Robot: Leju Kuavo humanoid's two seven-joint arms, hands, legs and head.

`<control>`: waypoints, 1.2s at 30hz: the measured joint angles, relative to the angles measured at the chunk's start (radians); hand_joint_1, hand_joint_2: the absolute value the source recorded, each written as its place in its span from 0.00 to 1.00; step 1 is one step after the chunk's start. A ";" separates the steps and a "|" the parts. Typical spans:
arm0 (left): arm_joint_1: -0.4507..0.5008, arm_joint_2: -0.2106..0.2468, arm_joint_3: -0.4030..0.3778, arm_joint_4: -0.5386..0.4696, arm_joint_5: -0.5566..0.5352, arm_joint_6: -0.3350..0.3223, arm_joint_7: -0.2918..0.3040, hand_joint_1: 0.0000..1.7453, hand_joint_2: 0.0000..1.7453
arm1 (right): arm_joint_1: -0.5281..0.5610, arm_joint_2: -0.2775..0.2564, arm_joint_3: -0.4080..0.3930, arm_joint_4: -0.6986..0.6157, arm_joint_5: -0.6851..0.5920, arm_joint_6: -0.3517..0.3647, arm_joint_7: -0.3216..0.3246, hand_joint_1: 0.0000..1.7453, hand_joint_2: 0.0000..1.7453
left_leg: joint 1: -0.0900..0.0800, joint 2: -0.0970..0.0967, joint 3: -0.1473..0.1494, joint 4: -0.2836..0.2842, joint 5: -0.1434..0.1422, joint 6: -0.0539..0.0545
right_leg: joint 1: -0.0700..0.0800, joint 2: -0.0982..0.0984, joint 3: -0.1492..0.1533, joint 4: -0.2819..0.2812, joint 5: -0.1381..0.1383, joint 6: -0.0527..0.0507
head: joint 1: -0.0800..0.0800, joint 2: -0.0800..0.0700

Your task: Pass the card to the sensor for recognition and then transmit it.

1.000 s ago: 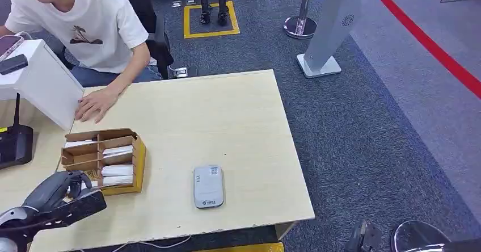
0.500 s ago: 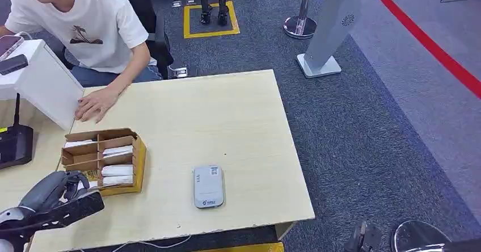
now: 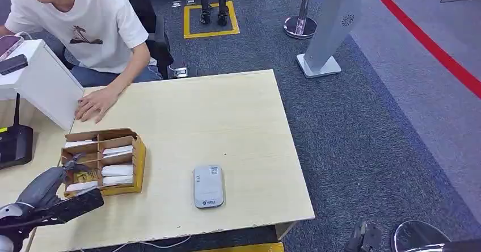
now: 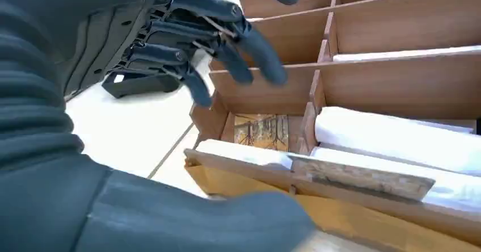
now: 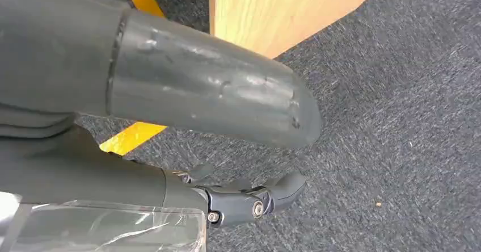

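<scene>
1. The robot is at the picking step: its left hand (image 3: 54,192) hovers with fingers (image 4: 249,42) spread and nothing in it, just over the near corner of the cardboard card box (image 3: 138,150).
2. The right hand (image 5: 249,198) hangs beside the worktop (image 3: 227,121), above the carpet; it is open.
3. The cards (image 3: 117,170), thin, brown-printed and rectangular, lie in compartments of the box directly ahead of the left hand's fingertips; one compartment floor shows a brown printed picture (image 4: 262,131).
4. The sensor (image 3: 208,186), a flat, smooth, grey, round-cornered slab, lies on the worktop well off to the left hand's thumb side.
5. The next move likely calls for lowering the fingers into one slot and pinching a single card edge; the dividers are thin, stiff cardboard, leaving little room.
6. A person's hand (image 3: 95,103) rests on the pale wood-grain worktop beyond the box.
</scene>
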 joint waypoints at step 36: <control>-0.067 -0.013 -0.074 0.042 0.000 -0.027 0.000 0.00 1.00 | -0.001 0.000 0.001 0.000 0.006 -0.002 0.010 0.00 0.00 | 0.000 0.000 0.000 0.000 0.000 0.000 | 0.000 0.000 0.000 0.000 0.000 0.000 | 0.000 0.000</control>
